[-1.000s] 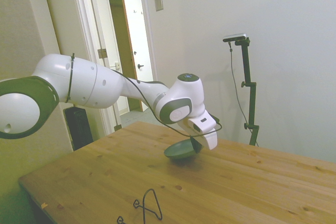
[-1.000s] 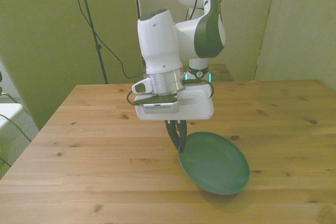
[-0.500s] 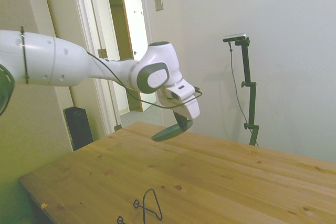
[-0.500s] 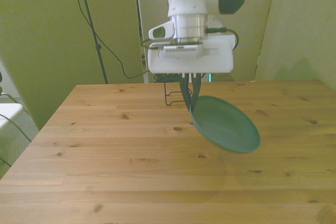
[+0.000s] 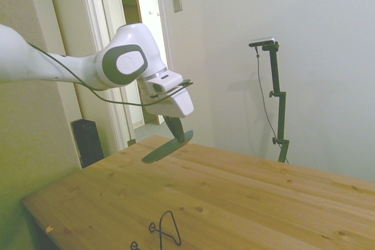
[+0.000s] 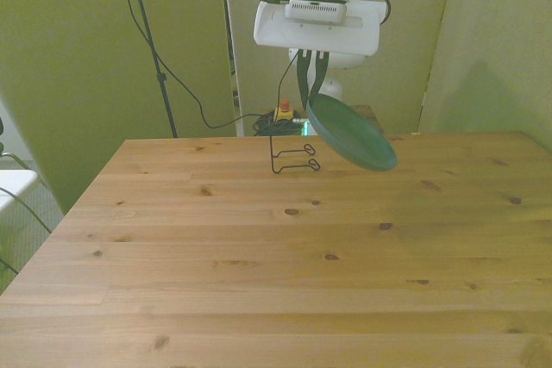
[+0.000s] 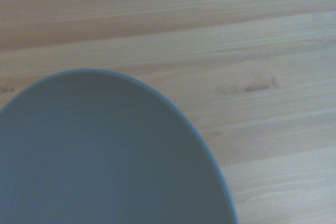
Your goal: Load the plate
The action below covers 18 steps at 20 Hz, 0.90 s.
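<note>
Side view, left to right: a dark box (image 5: 88, 140) is seen on the floor by the wall, then a white door frame (image 5: 96, 39) with an open door (image 5: 149, 45) behind it, a small wall plate (image 5: 176, 2), and a plain pale wall to the right. The wooden surface (image 5: 246, 197) is planked pine with knots; a small black wire stand (image 5: 164, 229) is set near its near edge in this view.

The plate (image 5: 166, 147) is held in the air above the surface, clear of it, near the edge toward the door. It is pinched by its rim at the upper end by the end effector (image 5: 176, 128), whose fingers are pressed together on the rim. In the side view the plate is seen nearly edge-on, long axis sloping down toward the picture's left, free end lowest.

Front view: a yellow-green wall and a dark cable are seen at the front view's left, the wire stand (image 6: 293, 157) sits near the surface's far edge, and the plate (image 6: 349, 134) hangs just right of it and higher, tilted, hollow face toward the camera, sloping down to the front view's right from the end effector (image 6: 310, 75).

Wrist view: the plate's grey-teal hollow (image 7: 100, 156) is seen, blurred, over the planks (image 7: 252, 66).
</note>
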Each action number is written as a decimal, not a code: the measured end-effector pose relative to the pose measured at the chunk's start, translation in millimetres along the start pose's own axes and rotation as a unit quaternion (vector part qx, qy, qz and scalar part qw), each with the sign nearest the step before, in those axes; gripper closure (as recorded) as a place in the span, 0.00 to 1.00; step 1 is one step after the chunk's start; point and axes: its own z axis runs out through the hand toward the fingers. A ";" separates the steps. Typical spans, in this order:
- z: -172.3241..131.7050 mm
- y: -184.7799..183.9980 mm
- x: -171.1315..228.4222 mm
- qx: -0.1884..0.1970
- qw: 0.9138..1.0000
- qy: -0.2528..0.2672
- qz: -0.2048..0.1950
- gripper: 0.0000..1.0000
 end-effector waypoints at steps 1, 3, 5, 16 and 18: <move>-4.2 8.4 -6.7 -0.003 1.000 0.000 -0.004 1.00; -11.7 26.8 -18.0 -0.012 1.000 0.005 -0.012 1.00; -18.4 44.1 -25.6 -0.021 0.999 0.016 -0.029 1.00; 7.7 57.7 -79.1 -0.112 0.968 0.157 -0.160 1.00; 5.3 57.4 -90.4 -0.119 0.963 0.174 -0.168 1.00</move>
